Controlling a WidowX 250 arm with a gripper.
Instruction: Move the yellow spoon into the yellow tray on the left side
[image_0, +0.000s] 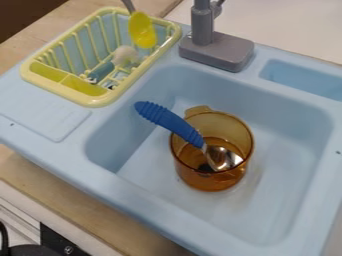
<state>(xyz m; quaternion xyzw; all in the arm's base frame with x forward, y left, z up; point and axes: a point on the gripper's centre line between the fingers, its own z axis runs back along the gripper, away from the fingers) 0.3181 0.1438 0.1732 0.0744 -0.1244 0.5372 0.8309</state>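
Black hardware (55, 240) lies nearest us, at seven o'clock, beside the wooden surface (80, 207). Beyond it we have the light-blue sink (167, 225), with an amber mug (208, 180) in its basin between four and five o'clock. A metal spoon with a ridged blue handle (160, 117) leans in the mug, its handle pointing toward ten o'clock.

Our yellow tray (81, 100) sits at eleven o'clock, on the sink's left side. Inside are a whitish rounded piece (124, 55) and a teal piece (101, 72). The yellow spoon (142, 31) is at the tray's two o'clock part, bowl down, its grey handle rising past the far rim. At one o'clock stands the grey faucet (217, 51).

We judge the task nearly done: the carrying across looks finished, since the bowl overlaps the tray's interior. We cannot tell whether it touches the tray or hangs just above it, nor how far the jaws are parted or whether they have hold of the spoon. What remains, as we read it, is at most a short lowering and a release.
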